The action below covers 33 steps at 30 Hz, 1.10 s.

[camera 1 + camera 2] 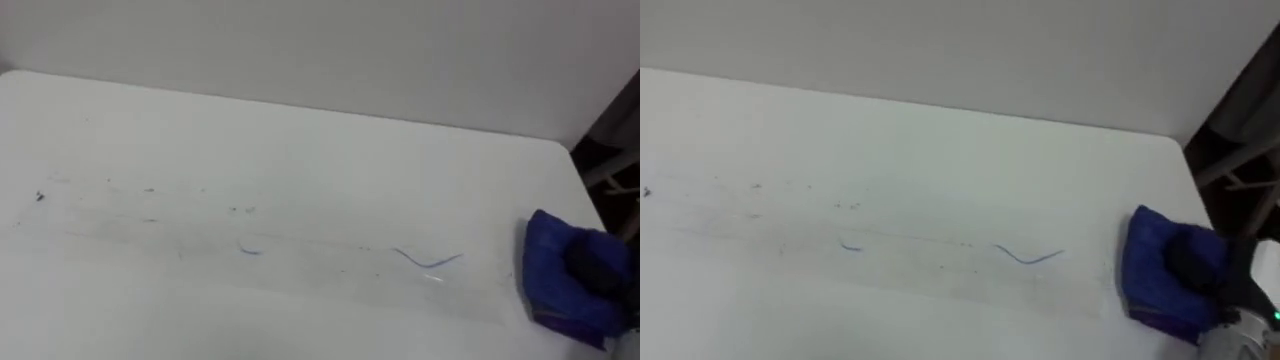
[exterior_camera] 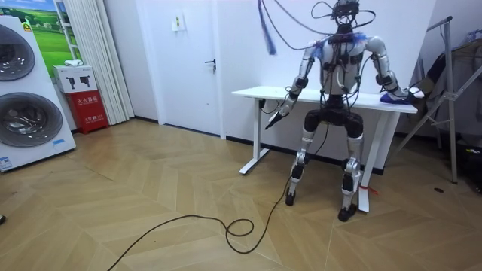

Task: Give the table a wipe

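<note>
Two blue pen strokes mark the white table (image 1: 300, 150): a longer curved one (image 1: 430, 262) toward the right end and a short one (image 1: 250, 249) near the middle. A thin scatter of dark specks (image 1: 40, 196) runs across the left part of the top. The blue cloth (image 1: 550, 270) lies bunched at the table's far right end, close to the right edge and a little to the right of the longer stroke, not touching it. The right hand (image 1: 597, 265) sits in the middle of the cloth, its dark fingers curled into the folds and grasping it, with blue fabric rising around them.

From across the room, the robot stands upright at the long side of the table, facing it and the pale wall (image 1: 300, 40) behind. Its right arm reaches out to the cloth at the room view's right. Its left hand (image 2: 276, 118) hangs below the table edge on the room view's left, and its fingers are wide open. A washing machine (image 2: 22, 98) and a red box (image 2: 90, 109) stand far off at the room view's left.
</note>
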Tool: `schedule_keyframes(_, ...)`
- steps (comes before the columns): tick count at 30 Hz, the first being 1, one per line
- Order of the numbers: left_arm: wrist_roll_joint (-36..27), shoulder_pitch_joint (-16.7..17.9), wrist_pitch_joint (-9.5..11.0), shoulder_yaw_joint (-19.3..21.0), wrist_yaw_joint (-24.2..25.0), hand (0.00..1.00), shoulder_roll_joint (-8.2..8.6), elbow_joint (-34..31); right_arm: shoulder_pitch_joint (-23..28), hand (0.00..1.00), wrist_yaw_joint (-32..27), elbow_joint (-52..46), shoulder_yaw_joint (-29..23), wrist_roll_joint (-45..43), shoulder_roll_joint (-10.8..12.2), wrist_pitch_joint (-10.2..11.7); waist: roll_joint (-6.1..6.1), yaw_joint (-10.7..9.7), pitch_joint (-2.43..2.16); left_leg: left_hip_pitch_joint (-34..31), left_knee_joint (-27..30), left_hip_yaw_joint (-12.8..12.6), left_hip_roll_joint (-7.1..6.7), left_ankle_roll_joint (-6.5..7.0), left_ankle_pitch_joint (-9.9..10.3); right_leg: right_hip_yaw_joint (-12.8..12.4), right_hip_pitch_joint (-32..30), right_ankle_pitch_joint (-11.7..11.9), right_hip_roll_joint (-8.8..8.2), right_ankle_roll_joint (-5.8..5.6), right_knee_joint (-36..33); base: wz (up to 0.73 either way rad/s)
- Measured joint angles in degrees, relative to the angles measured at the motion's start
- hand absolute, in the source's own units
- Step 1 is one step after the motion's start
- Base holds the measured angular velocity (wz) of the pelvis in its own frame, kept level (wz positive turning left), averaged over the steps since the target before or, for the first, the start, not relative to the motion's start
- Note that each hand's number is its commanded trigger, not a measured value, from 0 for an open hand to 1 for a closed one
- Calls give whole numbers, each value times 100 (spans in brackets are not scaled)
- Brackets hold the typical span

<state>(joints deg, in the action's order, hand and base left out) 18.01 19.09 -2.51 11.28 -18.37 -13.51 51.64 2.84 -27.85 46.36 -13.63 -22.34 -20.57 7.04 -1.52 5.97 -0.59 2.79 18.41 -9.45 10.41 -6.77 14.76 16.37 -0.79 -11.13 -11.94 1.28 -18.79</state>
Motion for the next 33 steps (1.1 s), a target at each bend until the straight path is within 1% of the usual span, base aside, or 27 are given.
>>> schedule_keyframes(1,-53,-12,-2,19,-30,0,-1,-6,2,100,-9,2,-8,15,4,48,1,-24,-1,-4,-30,-17,-28,29,-7,-63,2,75,15,-55,95,-46)
schedule_keyframes(2,-54,-14,1,65,-131,0,-4,-7,-4,100,-3,5,-2,63,9,122,0,-88,0,-50,-70,-57,-73,81,-14,-186,-18,186,19,-173,168,-18)
schedule_keyframes(3,-52,-69,7,91,-172,0,-10,-8,-6,100,-1,14,19,210,8,178,-2,-121,-3,-98,-77,-87,-112,95,-12,-283,-28,282,6,-336,217,-14)
schedule_keyframes(4,-53,-127,29,90,-219,0,-18,-7,-13,100,5,14,108,380,3,183,-15,-125,-7,-116,-77,-119,-129,88,-15,-306,-41,348,-13,-520,193,-13)
schedule_keyframes(5,-53,-147,42,91,-231,0,-11,-7,-21,100,22,20,122,441,0,183,-24,-122,-11,-119,-78,-135,-129,82,-15,-304,-56,399,-21,-636,194,-11)
schedule_keyframes(6,-54,-184,48,87,-232,0,12,-5,-40,100,81,23,169,491,-2,185,-59,-134,-14,-118,-84,-141,-135,69,-21,-191,-46,455,-56,-870,206,0)
schedule_keyframes(7,-52,-259,48,90,-234,0,83,-12,-51,100,133,12,169,463,-2,176,-77,-170,-16,-107,-113,-118,-135,51,-32,-136,-18,447,-58,-883,230,6)
schedule_keyframes(9,-60,-263,48,87,-238,0,197,-59,-69,100,126,-19,150,361,19,153,-95,-242,-8,-77,-154,-49,-135,35,-51,-45,103,455,-39,-894,346,16)
schedule_keyframes(10,-69,-255,47,85,-238,0,211,-92,-111,100,119,-38,137,333,24,112,-107,-234,-3,-37,-201,-51,-136,27,-65,-43,141,461,-26,-896,382,10)
schedule_keyframes(11,-177,-232,47,75,-251,0,204,-156,-118,100,123,-123,154,185,54,-2,-138,-230,1,52,-308,-55,-136,10,-107,-39,216,469,-4,-897,447,0)
schedule_keyframes(12,-304,-225,40,66,-267,0,203,-224,-112,100,115,-270,280,151,76,-187,-158,-178,5,104,-371,-65,-136,-1,-127,-31,240,469,7,-897,465,0)
schedule_keyframes(13,-360,-233,40,38,-280,0,204,-252,-111,100,108,-341,337,150,74,-284,-167,-155,6,115,-400,-73,-136,-4,-137,-39,236,469,14,-897,474,-6)
schedule_keyframes(14,-397,-278,40,-33,-315,0,199,-258,-111,100,111,-558,410,3,100,-495,-182,-106,20,155,-489,-106,-138,-8,-177,-58,232,473,22,-891,490,-18)
schedule_keyframes(15,-393,-347,37,-107,-335,0,202,-209,-113,100,154,-911,620,-248,108,-736,-181,-33,41,197,-578,-176,-139,-14,-216,-122,183,487,38,-879,497,-29)
schedule_keyframes(16,-397,-383,37,-206,-341,0,207,-163,-111,100,255,-1245,928,-532,113,-888,-178,83,55,253,-647,-261,-138,-17,-240,-198,157,517,60,-870,521,-34)
schedule_keyframes(17,-399,-440,35,-265,-345,0,206,-113,-114,100,325,-1488,1136,-685,125,-1003,-182,165,70,294,-700,-317,-139,-18,-258,-224,147,526,62,-866,520,-26)
schedule_keyframes(18,-382,-521,26,-339,-349,0,206,-95,-141,100,493,-1931,1592,-1054,200,-1160,-186,270,74,287,-728,-338,-140,-22,-273,-234,110,536,68,-862,522,-13)
schedule_keyframes(19,-373,-537,26,-376,-356,0,205,-97,-202,100,598,-2106,1824,-1246,222,-1198,-191,306,79,285,-742,-339,-140,-24,-277,-234,99,538,71,-860,524,-5)
schedule_keyframes(21,-385,-652,-12,-558,-360,0,204,-97,-535,100,901,-2442,2616,-1879,494,-1204,-212,467,127,275,-775,-323,-141,-26,-297,-227,105,562,82,-863,576,2)
schedule_keyframes(23,-398,-661,-73,-614,-368,0,218,-105,-792,100,958,-2413,3011,-2164,696,-1228,-243,596,144,266,-800,-312,-141,-23,-312,-215,120,586,90,-863,628,5)
schedule_keyframes(24,-396,-637,-154,-678,-391,0,208,-106,-917,100,1011,-2405,3179,-2286,783,-1262,-262,658,156,253,-800,-292,-141,-23,-315,-196,123,587,90,-862,636,7)
schedule_keyframes(25,-374,-583,-217,-708,-398,0,218,-128,-962,100,1044,-2359,3246,-2306,839,-1290,-270,709,159,246,-800,-280,-141,-24,-316,-180,129,591,90,-860,645,6)
schedule_keyframes(26,-374,-528,-232,-712,-399,0,223,-157,-966,100,1041,-2296,3251,-2305,866,-1290,-271,703,160,248,-799,-266,-141,-23,-318,-167,146,593,90,-861,658,13)
schedule_keyframes(27,-376,-421,-244,-717,-399,0,217,-226,-960,100,997,-2207,3230,-2263,868,-1279,-270,665,160,245,-795,-203,-141,-21,-326,-93,218,609,90,-862,714,24)
schedule_keyframes(29,-376,-280,-249,-701,-404,0,199,-357,-863,100,853,-2090,3184,-2177,875,-1214,-257,634,153,253,-783,-116,-141,-24,-333,-10,309,609,90,-863,730,26)
schedule_keyframes(31,-371,-216,-252,-689,-405,0,177,-393,-768,100,637,-1926,3098,-2032,873,-1083,-235,609,138,261,-779,-44,-141,-27,-335,79,407,610,90,-864,798,20)
schedule_keyframes(33,-226,-135,-251,-612,-409,0,162,-339,-605,100,319,-1621,2859,-1781,871,-680,-204,529,116,257,-766,31,-143,-27,-336,136,467,612,90,-868,831,17)
